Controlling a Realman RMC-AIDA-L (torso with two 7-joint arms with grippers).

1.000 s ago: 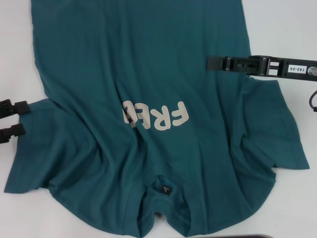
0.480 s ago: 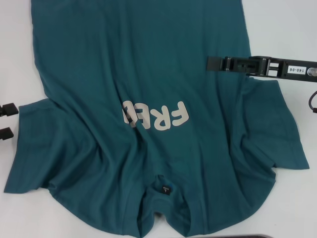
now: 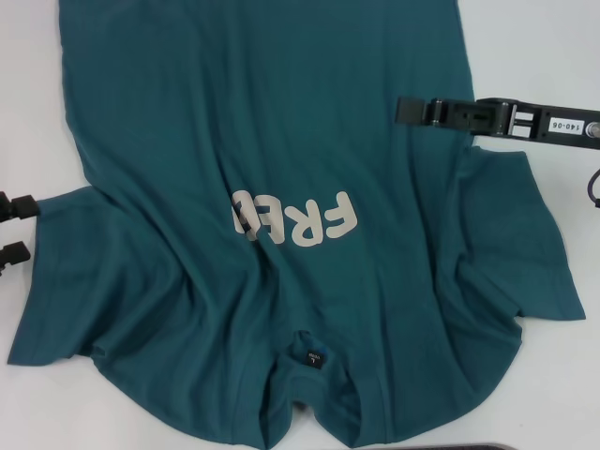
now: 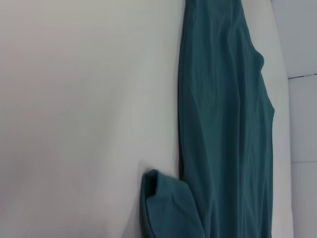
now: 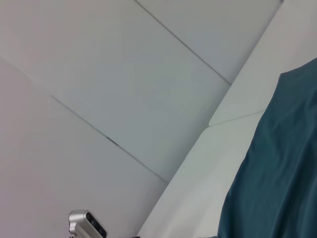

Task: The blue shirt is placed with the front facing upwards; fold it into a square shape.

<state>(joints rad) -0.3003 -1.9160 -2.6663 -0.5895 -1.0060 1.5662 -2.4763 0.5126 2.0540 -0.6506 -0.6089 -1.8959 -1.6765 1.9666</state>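
**Ana:** Two grippers, one shirt (image 3: 281, 159). It lies front up on the white table (image 3: 525, 47), collar nearest the robot, hem far off, cream letters (image 3: 296, 220) mid-chest. It's rumpled around the collar and by the right sleeve (image 3: 525, 244).

**Ben:** Where are the arms?

**Ana:** Left gripper (image 3: 17, 228) sits at the table's left edge, just beside the left sleeve (image 3: 66, 272), fingers spread and holding nothing. Right gripper (image 3: 412, 110) reaches in from the right, over the shirt's right side above the sleeve. It shows side-on as one dark bar, so I can't tell whether it's clenched or released.

**Ben:** So which step do you reckon?

**Ana:** Likely a first side fold: no fold shows, both sleeves are splayed outward.

**Ben:** How to do it well?

**Ana:** Pinch both layers at the sleeve edge, not only the top one. Lift just enough to clear the cloth, carry the sleeve inward along a line parallel to the side seam, and lay it down flat. I'd smooth the wrinkles near the right sleeve first, or they'll be trapped under the fold and spoil the square.
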